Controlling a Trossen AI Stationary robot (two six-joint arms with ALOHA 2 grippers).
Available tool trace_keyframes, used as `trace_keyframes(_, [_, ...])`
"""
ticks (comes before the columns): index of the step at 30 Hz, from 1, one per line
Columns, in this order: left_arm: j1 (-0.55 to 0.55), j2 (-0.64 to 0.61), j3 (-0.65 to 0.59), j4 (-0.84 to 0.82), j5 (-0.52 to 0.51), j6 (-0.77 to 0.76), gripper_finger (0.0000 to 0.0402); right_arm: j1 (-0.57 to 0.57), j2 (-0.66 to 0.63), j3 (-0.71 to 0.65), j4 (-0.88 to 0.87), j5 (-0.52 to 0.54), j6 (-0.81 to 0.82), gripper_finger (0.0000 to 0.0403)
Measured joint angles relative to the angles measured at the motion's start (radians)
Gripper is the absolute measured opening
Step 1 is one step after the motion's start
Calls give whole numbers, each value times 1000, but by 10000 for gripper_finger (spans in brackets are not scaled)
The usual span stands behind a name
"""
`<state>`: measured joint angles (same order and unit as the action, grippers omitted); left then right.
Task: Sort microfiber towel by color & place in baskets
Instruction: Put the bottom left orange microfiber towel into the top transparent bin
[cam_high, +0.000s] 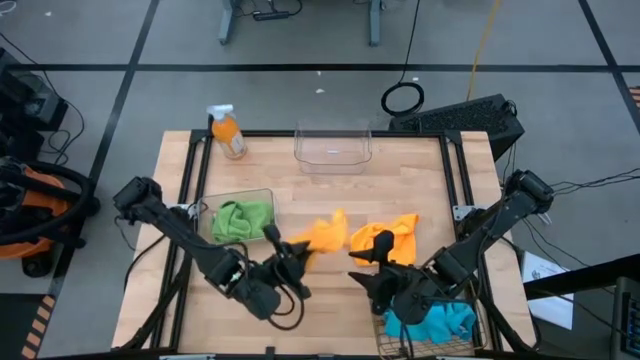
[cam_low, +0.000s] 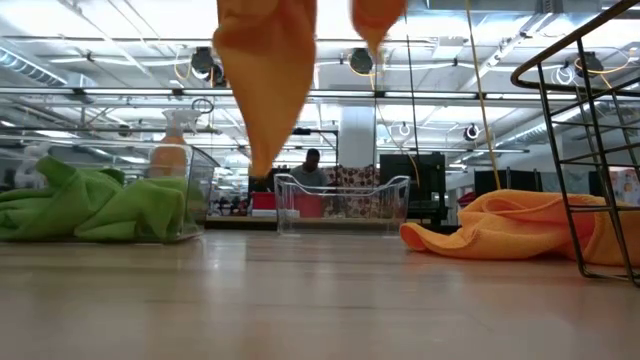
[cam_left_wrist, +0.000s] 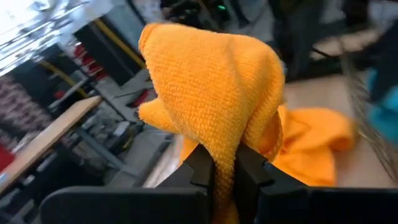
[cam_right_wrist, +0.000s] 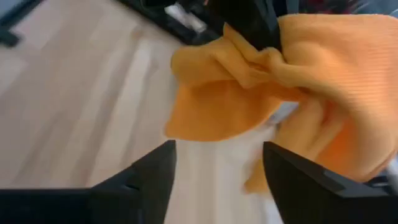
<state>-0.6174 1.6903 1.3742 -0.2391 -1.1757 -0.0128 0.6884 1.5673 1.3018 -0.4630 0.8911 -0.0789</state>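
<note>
Two orange towels in play rn. One orange towel (cam_high: 322, 236) is off the table, pinched shut in the left gripper (cam_high: 276, 240), bunched up w/ a fold drooping down; low view shows it dangling (cam_low: 268, 70) above the wood. Second orange towel (cam_high: 388, 238) lies crumpled on the table just beside the wire-mesh basket (cam_low: 590, 150), w/ the right gripper (cam_high: 362, 256) up in the air, fingers apart, not holding anything. Green towels (cam_high: 241, 220) sit heaped in the clear tub (cam_high: 268, 196) on the left side. Blue towels (cam_high: 432, 322) are piled in the mesh basket at the near right corner. Other clear tub (cam_high: 333, 147) sits at the far edge, middle.
</note>
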Motion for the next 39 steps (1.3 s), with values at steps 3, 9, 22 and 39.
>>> trace_keyframes(3, [20, -18, 1, 2, -36, -25, 33, 0, 0, 0, 70, 73, -85, 257])
trace_keyframes(9, [52, -13, 0, -1, -3, -43, 33, -39, 14, 0, 213, 72, -140, 294])
trace_keyframes(22, [9, 2, -1, 61, 149, 66, 33, -175, 177, 0, 470, -100, -174, 310])
trace_keyframes(39, [-42, 1, -1, 76, 275, 150, 33, -183, 215, 0, 550, -166, -210, 89])
